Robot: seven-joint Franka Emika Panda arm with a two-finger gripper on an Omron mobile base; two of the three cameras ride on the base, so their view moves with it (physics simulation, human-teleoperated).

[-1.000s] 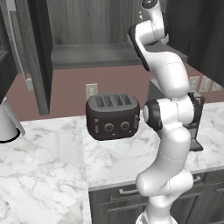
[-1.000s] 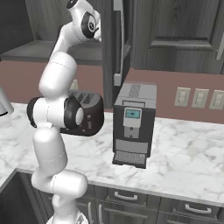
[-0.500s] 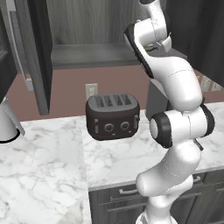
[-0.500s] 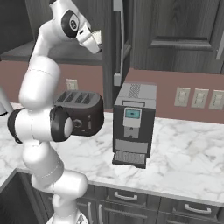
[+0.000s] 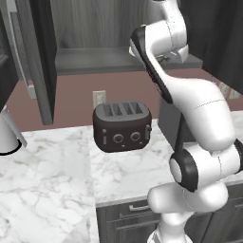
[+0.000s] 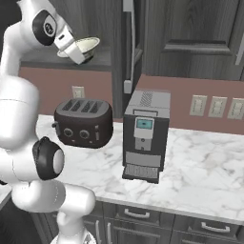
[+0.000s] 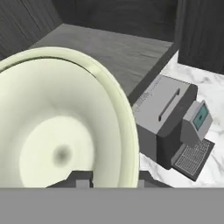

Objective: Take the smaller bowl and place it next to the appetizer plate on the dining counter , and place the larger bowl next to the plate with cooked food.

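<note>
One smaller bowl (image 6: 82,46) in hand (image 6: 76,53); one toaster (image 6: 83,122).

Glazed, smooth cream ceramic on the smaller bowl (image 7: 65,127), faintly glossy inside. Polished white marble with grey veins on the table (image 6: 190,181). Matt black casing on the toaster (image 5: 122,127). Brushed grey metal look on the coffee machine (image 6: 144,133). Dark wood grain on the cabinets (image 6: 190,33).

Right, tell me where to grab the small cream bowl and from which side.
Grip the bowl by its rim, one finger inside, one outside, coming over the edge from the side. It is shallow and flared, likely too wide to span; the end effector appears to pinch it that way.
</note>
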